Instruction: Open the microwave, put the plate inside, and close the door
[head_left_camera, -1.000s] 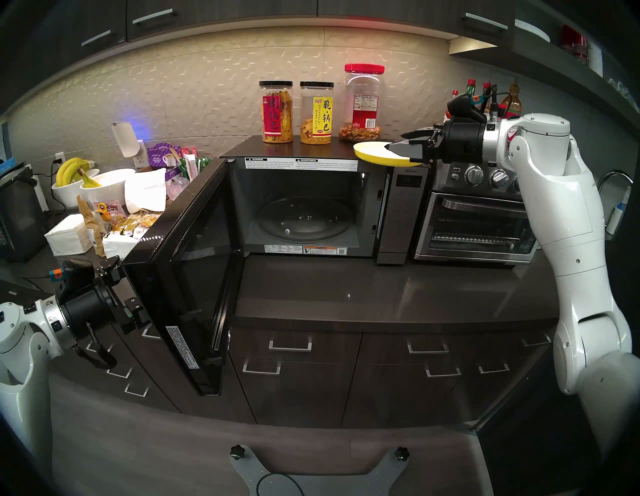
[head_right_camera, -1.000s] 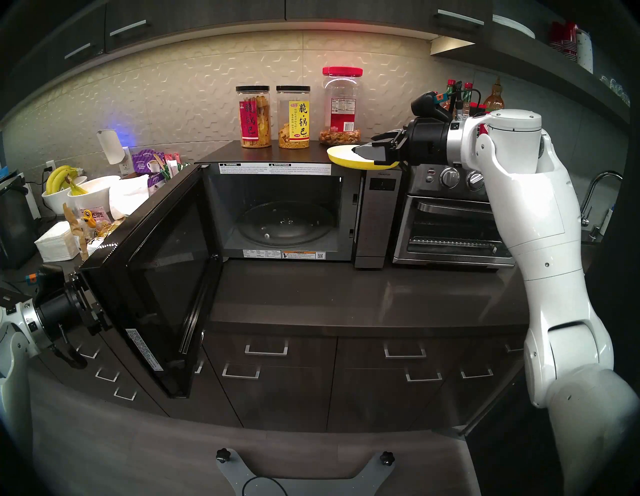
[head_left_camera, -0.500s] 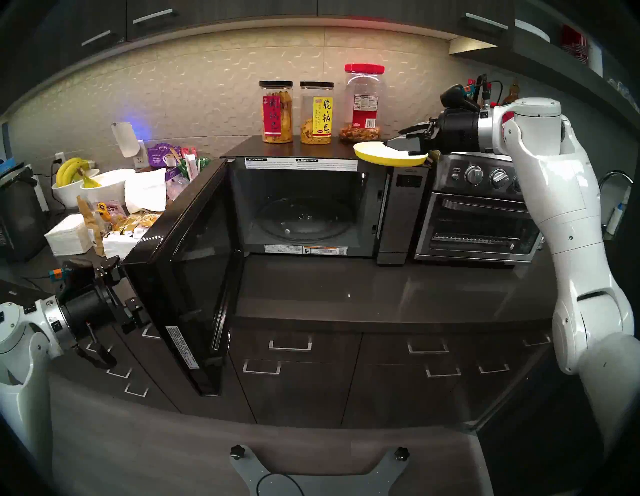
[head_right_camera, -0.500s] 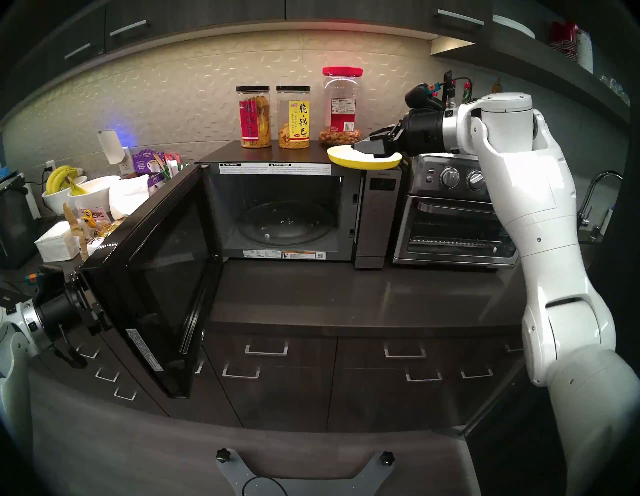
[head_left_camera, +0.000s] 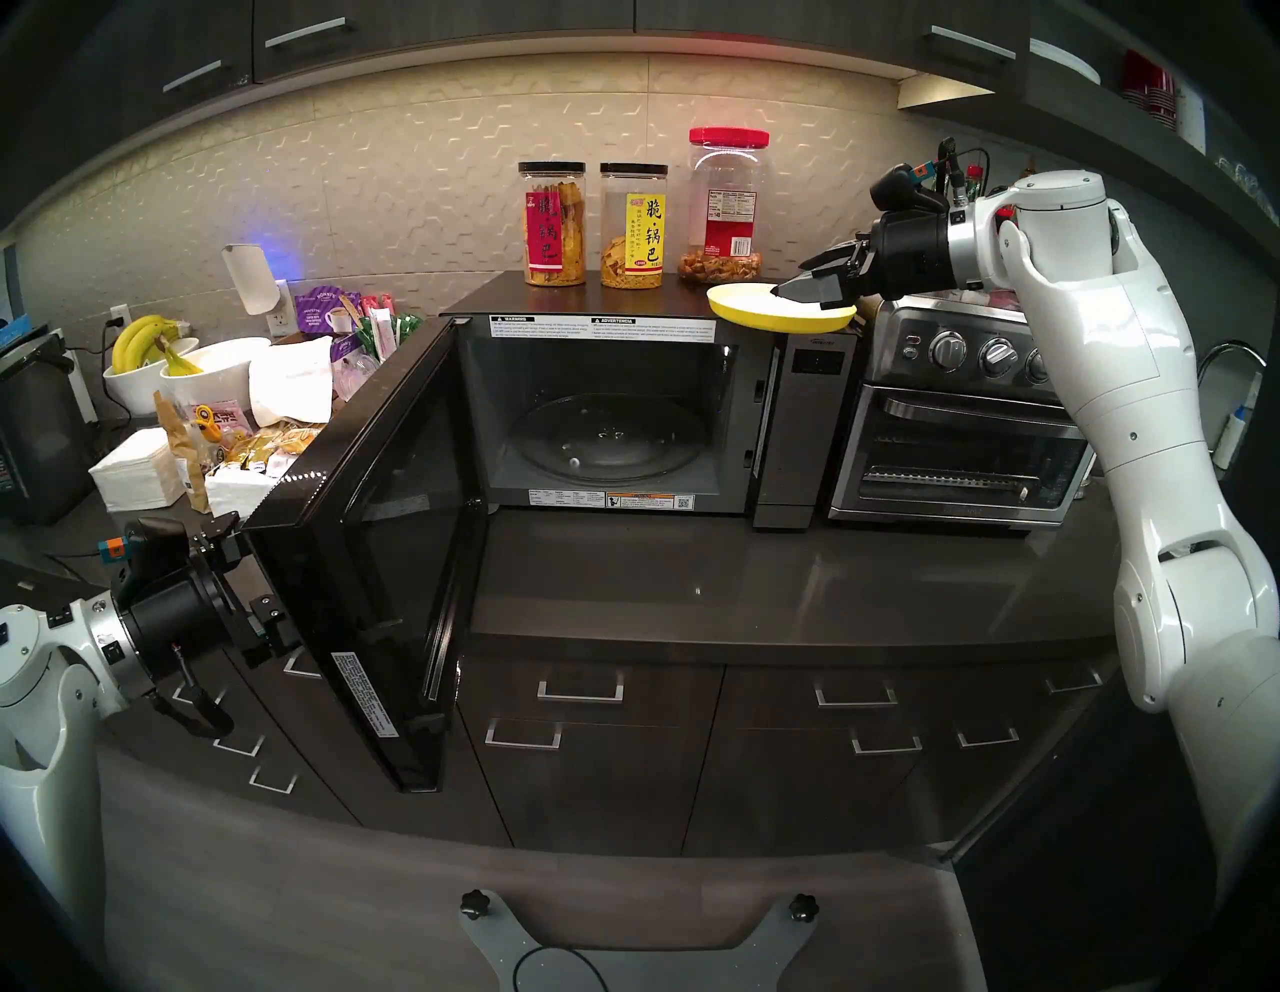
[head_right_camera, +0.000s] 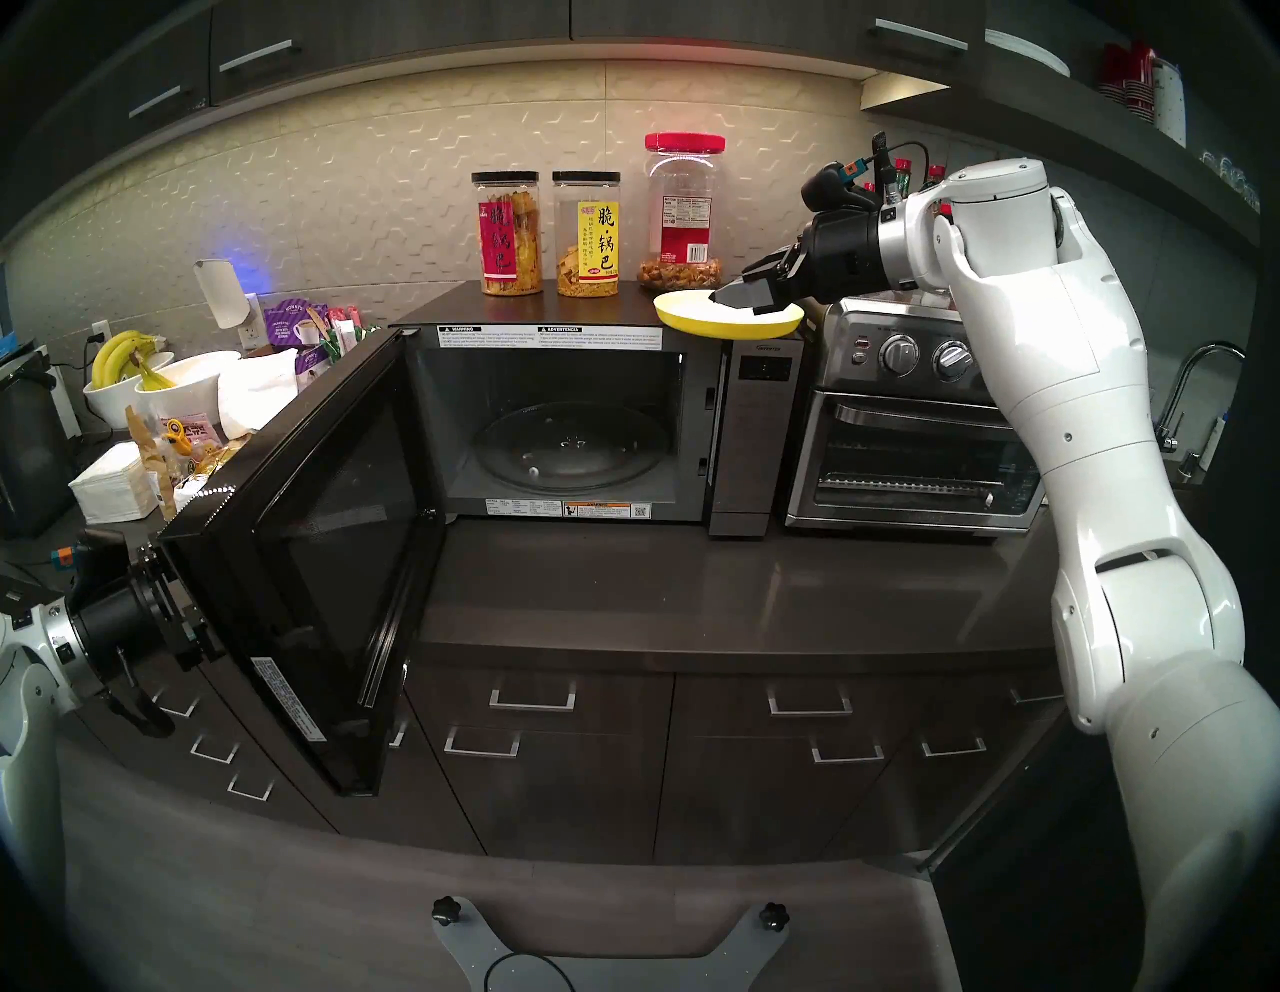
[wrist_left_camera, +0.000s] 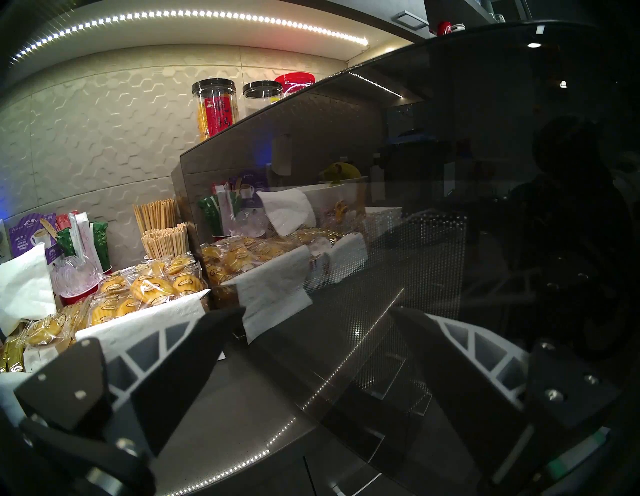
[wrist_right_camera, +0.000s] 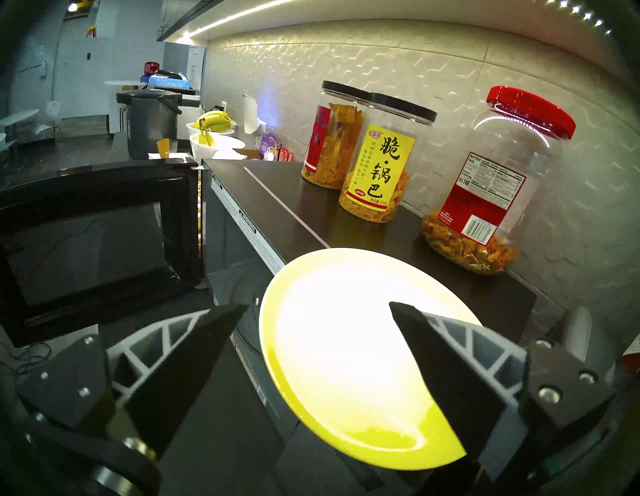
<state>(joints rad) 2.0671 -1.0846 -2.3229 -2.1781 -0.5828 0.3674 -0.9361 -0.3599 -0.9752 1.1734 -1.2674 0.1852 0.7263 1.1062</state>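
Overhead, in the head view, the microwave (head_left_camera: 623, 409) stands with its door (head_left_camera: 374, 575) swung wide to the left, cavity empty save the glass turntable (head_left_camera: 609, 440). The plate (head_left_camera: 755, 313) sits on the microwave's top right corner, overhanging the front edge. The right gripper (head_left_camera: 796, 277) is over it, jaws spread; one finger lies over the plate's face, the other is above. Nothing is gripped. Three jars (head_left_camera: 634, 225) stand behind the plate; the toaster oven (head_left_camera: 963, 429) is just beside, under the right wrist. The left gripper (head_left_camera: 273, 609) is at the door's outer face, fingertips hidden behind the door.

Left wrist view: fingers (wrist_left_camera: 204, 346) are parted, both on the door's outer side; contact cannot be confirmed. Wrapped cakes (wrist_left_camera: 152, 287) and stir sticks (wrist_left_camera: 162, 232) crowd the counter beyond.

Right wrist view: the plate (wrist_right_camera: 332, 346) lies between the spread fingers (wrist_right_camera: 446, 363), rim clear of the left one. The nearest jar (wrist_right_camera: 485, 201) stands close behind.
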